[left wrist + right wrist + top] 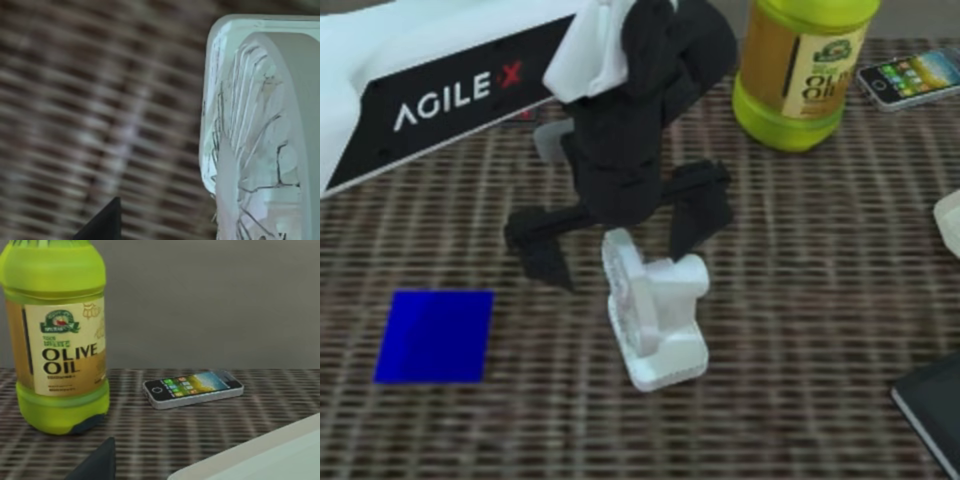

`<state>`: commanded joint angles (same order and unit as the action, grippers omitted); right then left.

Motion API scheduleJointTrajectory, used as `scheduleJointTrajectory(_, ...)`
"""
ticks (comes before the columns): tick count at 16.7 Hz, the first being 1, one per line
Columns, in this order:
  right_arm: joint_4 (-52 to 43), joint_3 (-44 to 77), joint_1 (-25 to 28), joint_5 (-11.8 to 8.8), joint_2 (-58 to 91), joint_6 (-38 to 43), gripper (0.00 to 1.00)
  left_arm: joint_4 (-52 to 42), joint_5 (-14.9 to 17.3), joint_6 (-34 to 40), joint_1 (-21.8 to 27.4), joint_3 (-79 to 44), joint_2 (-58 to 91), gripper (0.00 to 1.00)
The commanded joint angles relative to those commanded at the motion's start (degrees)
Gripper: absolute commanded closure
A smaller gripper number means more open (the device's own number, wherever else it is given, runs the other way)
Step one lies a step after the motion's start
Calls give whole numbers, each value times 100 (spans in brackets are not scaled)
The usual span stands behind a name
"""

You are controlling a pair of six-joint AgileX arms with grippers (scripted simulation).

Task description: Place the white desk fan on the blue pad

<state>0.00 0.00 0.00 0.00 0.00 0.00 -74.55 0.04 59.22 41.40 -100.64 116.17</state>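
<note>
The woven brown table (800,300) carries all items. The largest body in the top view is the left arm (440,90), white with a black panel, reaching in from the upper left toward the table's middle. Its black left gripper (620,235) hangs just above the white desk fan (655,315), fingers spread wide apart, one finger (545,250) to the left of the fan head and the other (700,205) above the motor housing; neither finger is seen touching the fan. The left wrist view shows the fan's grilled head (255,135) close up, with one dark fingertip (102,225) apart from it.

A yellow-green olive oil bottle (805,70) stands upright at the top of the table, right of centre. The fan stands upright on its rectangular base at the middle of the table, grille facing left. The blue pad (435,335) lies flat at the lower left, well apart from the fan and bare.

A dark tablet-like slab (935,405) sits at the lower right edge. A smartphone (910,78) lies face up just right of the bottle, also seen in the right wrist view (192,387). A rounded white object (950,220) is partly visible at the right edge.

The right gripper shows only one dark fingertip (97,462) in its own wrist view; its state cannot be told.
</note>
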Motion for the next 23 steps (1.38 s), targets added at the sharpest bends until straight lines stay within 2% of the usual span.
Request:
scheduleJointTrajectory(11,0,0,0,0,0,0,0,0,0,0,0,0,0,98)
scheduleJointTrajectory(23,0,0,0,0,0,0,0,-229,3,10,-16,-256,8,100)
